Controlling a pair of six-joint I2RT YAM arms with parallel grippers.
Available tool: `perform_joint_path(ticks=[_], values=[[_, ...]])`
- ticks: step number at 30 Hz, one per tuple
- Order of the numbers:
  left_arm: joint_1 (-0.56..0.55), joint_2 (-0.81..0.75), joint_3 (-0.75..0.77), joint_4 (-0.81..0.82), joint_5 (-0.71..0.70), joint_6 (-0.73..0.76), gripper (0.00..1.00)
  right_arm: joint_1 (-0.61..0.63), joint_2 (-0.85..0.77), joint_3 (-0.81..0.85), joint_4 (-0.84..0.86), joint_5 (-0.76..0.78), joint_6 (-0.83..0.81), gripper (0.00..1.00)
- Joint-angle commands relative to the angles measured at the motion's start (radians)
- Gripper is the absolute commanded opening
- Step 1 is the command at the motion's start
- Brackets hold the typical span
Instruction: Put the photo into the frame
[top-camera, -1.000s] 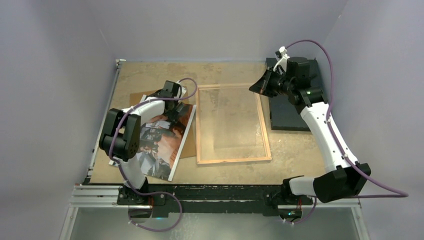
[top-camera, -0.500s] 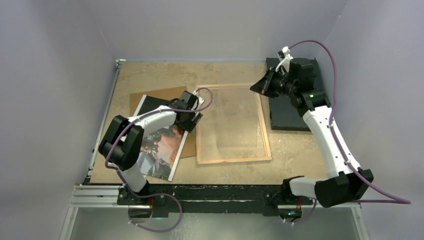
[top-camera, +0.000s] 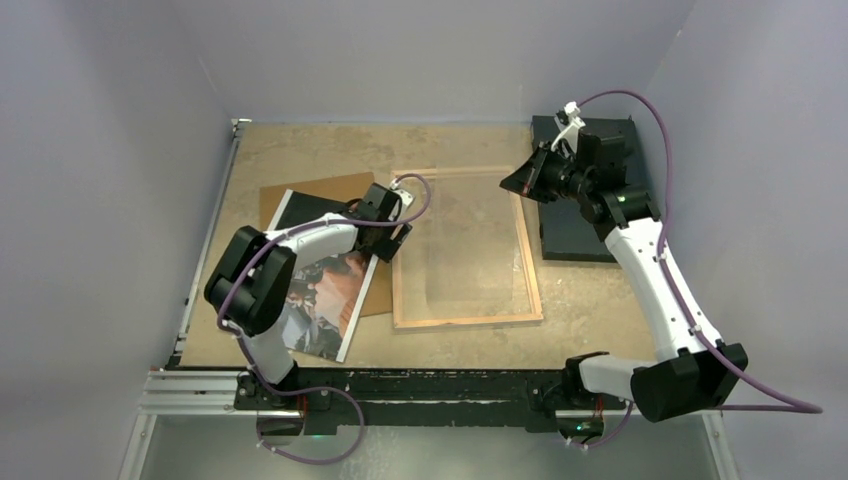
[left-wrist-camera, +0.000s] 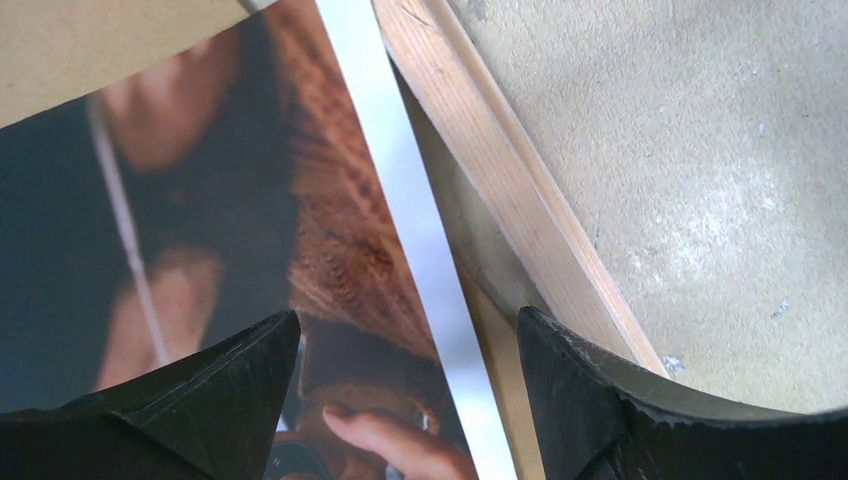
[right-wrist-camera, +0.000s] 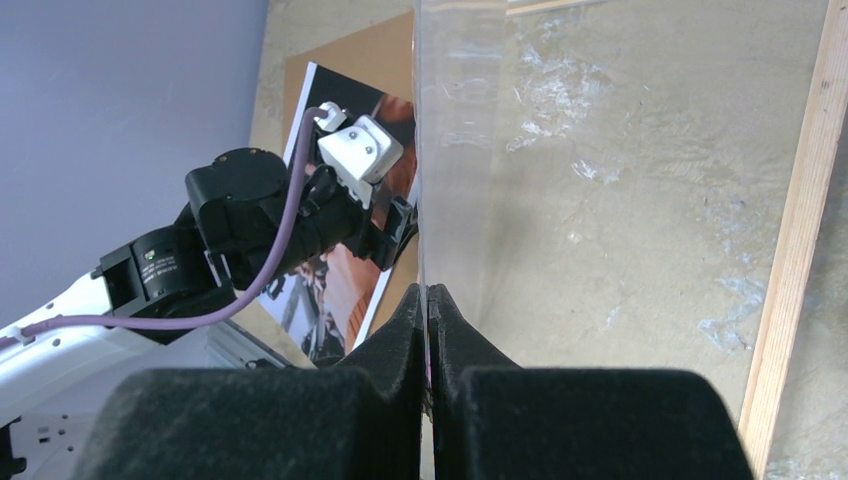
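The photo (top-camera: 322, 292) lies picture-up on the left of the table, dark and orange-brown with a white border. The frame (top-camera: 468, 320) lies to its right, wood-coloured rails up. My left gripper (top-camera: 393, 238) is open and low over the photo's right edge; in the left wrist view (left-wrist-camera: 408, 320) one finger is over the photo (left-wrist-camera: 200, 250), the other beside the frame's left rail (left-wrist-camera: 500, 170). My right gripper (right-wrist-camera: 428, 290) is shut on the edge of a clear pane (right-wrist-camera: 600, 150) and holds it tilted above the frame (right-wrist-camera: 795, 230).
A plain brown backing board (top-camera: 310, 188) lies under the photo's far end. A black slab (top-camera: 580, 235) lies to the right of the frame, under the right arm. Purple walls close in the table on three sides.
My left gripper has moved right, from the photo's far end to its right edge by the frame's left rail. The right arm has shifted slightly, still holding the pane.
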Motion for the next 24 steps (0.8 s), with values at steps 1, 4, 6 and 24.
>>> perform_joint_path(ticks=[1, 4, 6, 24], values=[[-0.003, 0.047, -0.001, 0.057, 0.017, -0.027, 0.79, -0.003, -0.026, 0.0, 0.049, -0.006, 0.016, 0.0], [-0.003, 0.074, -0.007, 0.079, -0.004, -0.024, 0.79, -0.004, -0.022, -0.003, 0.05, -0.006, 0.015, 0.0], [-0.003, 0.086, -0.02, 0.094, -0.038, -0.007, 0.79, -0.004, -0.019, -0.004, 0.051, -0.008, 0.015, 0.0], [0.061, 0.015, -0.157, 0.094, -0.179, 0.102, 0.79, -0.003, -0.006, -0.021, 0.096, -0.057, 0.024, 0.0]])
